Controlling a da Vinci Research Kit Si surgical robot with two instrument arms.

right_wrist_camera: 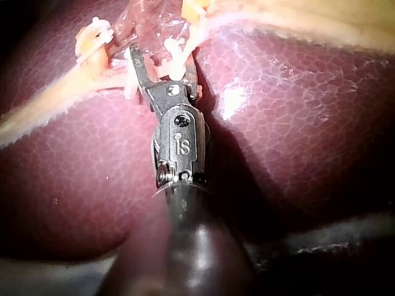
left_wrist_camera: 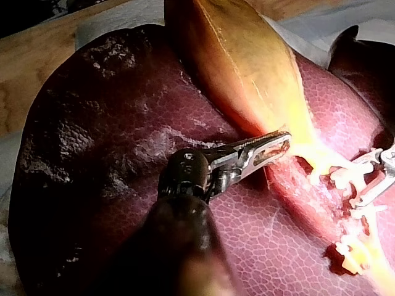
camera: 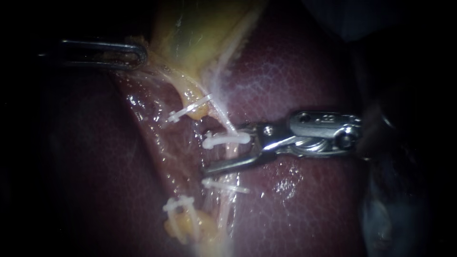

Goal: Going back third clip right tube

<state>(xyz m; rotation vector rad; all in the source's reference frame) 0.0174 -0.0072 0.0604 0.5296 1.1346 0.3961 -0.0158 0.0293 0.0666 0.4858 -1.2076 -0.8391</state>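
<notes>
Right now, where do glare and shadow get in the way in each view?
Endoscope view: light pools on the clips and right instrument; the left instrument, gripping the gallbladder, sits in gloom; a glare patch on the liver. Left wrist view: uneven light, bright wash by the clips. Right wrist view: glare on the liver, shadow beside the shaft.

Dark red liver (camera: pixel 309 71) with a fine net-like mottle, yellow gallbladder (camera: pixel 200 33), white clips (camera: pixel 226 139), pale cream tube (camera: pixel 231 152)
</notes>
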